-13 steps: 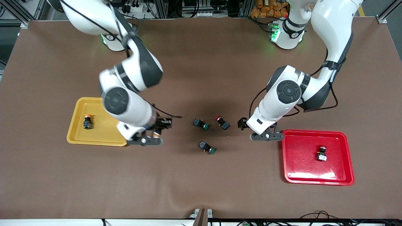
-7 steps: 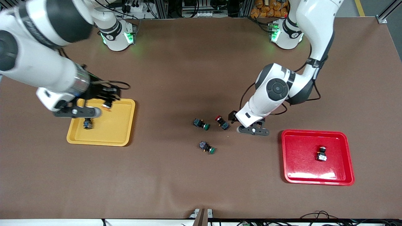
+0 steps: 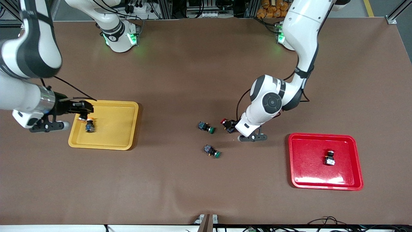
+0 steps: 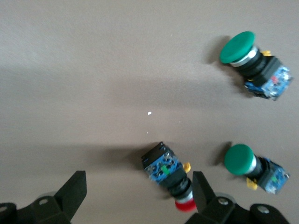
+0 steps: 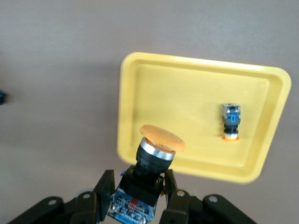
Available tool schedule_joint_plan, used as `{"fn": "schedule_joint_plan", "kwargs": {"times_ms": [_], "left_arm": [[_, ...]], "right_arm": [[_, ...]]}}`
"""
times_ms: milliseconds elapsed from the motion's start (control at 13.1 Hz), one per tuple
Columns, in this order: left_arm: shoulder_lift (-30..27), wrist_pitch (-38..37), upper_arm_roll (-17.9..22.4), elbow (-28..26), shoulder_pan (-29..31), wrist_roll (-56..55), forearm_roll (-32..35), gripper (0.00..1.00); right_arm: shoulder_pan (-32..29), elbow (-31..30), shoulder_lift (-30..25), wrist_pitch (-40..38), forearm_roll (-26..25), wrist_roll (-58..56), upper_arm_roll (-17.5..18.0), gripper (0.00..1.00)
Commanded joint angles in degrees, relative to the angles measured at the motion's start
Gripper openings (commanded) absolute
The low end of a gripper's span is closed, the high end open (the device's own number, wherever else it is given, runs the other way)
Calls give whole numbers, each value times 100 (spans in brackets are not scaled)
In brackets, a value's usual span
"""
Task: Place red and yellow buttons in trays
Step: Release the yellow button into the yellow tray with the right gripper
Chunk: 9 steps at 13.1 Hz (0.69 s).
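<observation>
My right gripper [image 3: 83,112] is shut on a yellow-capped button [image 5: 150,165] and holds it over the edge of the yellow tray [image 3: 111,140] at the right arm's end of the table. Another yellow button [image 3: 89,125] lies in that tray and also shows in the right wrist view [image 5: 231,120]. My left gripper [image 3: 232,125] is open above a red-capped button [image 3: 226,123] lying on the table; in the left wrist view the button [image 4: 167,171] lies close to one finger [image 4: 203,190]. A second red button [image 3: 329,158] lies in the red tray [image 3: 302,174].
Two green-capped buttons lie on the brown table beside the red one, one [image 3: 206,127] level with it and one [image 3: 212,151] nearer the front camera. Both show in the left wrist view [image 4: 256,65] [image 4: 254,165].
My right gripper carried the yellow button from the table's middle across to the yellow tray's outer edge. My left gripper moved from beside the red tray to the red button on the table.
</observation>
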Motion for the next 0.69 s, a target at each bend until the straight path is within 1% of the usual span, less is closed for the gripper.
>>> {"fn": "schedule_joint_plan", "kwargs": {"times_ms": [0,76,152,228,381,609], "left_arm": [[417,37,311,384,-358,-228,-337,100],[461,64,364,401,-402,-237,-390,100],[487,73,391,401,-455,-289,-451,100],[540,81,408,410,-490,-377,-460,100],[637,178,408,410,-569,-535,-461,100],[655,187,400,410,-667,-782,-469,100]], "right_arm": [[-322,-1481,-242,1414,17,-586,111,0],[-324,-1877,-215,2029,17,-675,111,0],[-324,-2125,-67,2532,17,-780,111,0],[-315,-2241,187,2972,17,-886,120,0],[-306,-2259,706,3615,17,-983,120,0],[-280,-2391,1006,4196,26,-1027,146,0]]}}
